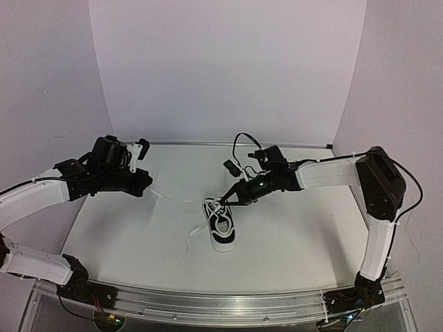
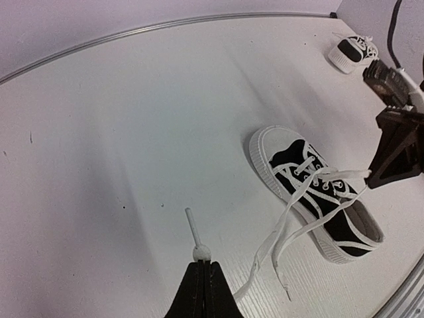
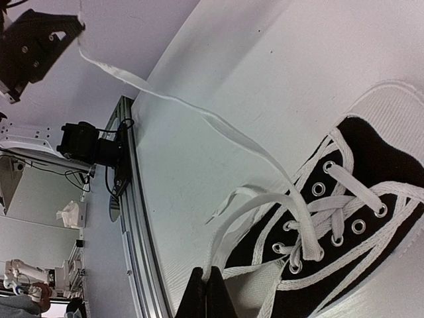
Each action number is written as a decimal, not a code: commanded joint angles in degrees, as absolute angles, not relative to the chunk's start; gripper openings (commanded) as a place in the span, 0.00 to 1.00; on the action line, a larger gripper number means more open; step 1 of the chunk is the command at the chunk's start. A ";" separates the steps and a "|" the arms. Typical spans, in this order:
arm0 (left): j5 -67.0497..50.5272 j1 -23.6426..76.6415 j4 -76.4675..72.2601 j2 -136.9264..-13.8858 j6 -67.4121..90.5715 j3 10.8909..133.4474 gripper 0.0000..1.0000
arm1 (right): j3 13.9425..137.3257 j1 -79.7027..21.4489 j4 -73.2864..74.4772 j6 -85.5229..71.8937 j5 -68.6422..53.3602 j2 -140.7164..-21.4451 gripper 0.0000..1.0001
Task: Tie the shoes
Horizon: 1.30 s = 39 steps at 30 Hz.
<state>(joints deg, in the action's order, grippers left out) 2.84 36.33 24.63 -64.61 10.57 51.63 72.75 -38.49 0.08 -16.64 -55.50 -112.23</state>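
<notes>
the shoe point(image 1: 222, 228) lies mid-table point(image 1: 138, 242), its long axis near-to-far and its toe pointing away from the bases (angled slightly left). left gripper point(image 2: 202, 265) is pressed onto one lace end point(image 2: 193, 228). right gripper point(image 3: 207, 275) pinches the other strand point(image 2: 338, 175) beside the eyelets.

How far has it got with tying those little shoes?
Early days. Done: the near shoe is laced through its eyelets, but no knot or bow shows. In hand: the left gripper pinches one lace end, pulled out sideways; the right gripper pinches the other lace beside the shoe. Left: crossing, knotting, the bow, then the second shoe standing farther back.
</notes>
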 commanded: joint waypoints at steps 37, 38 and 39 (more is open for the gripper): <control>-28.82 64.97 10.95 -105.70 -13.40 83.27 0.00 | 75.34 -33.15 -1.92 -14.40 -57.14 -110.40 0.00; -28.17 64.73 9.93 -106.79 -13.55 83.88 0.00 | 75.39 -33.14 -1.91 -14.36 -57.28 -110.46 0.00; -27.19 64.49 8.28 -107.78 -13.58 84.17 0.00 | 75.41 -33.14 -1.90 -14.31 -57.43 -110.48 0.00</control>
<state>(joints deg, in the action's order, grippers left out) -29.24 65.68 13.53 -104.79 -10.55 79.17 72.84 -33.41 -0.09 -15.61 -55.36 -109.74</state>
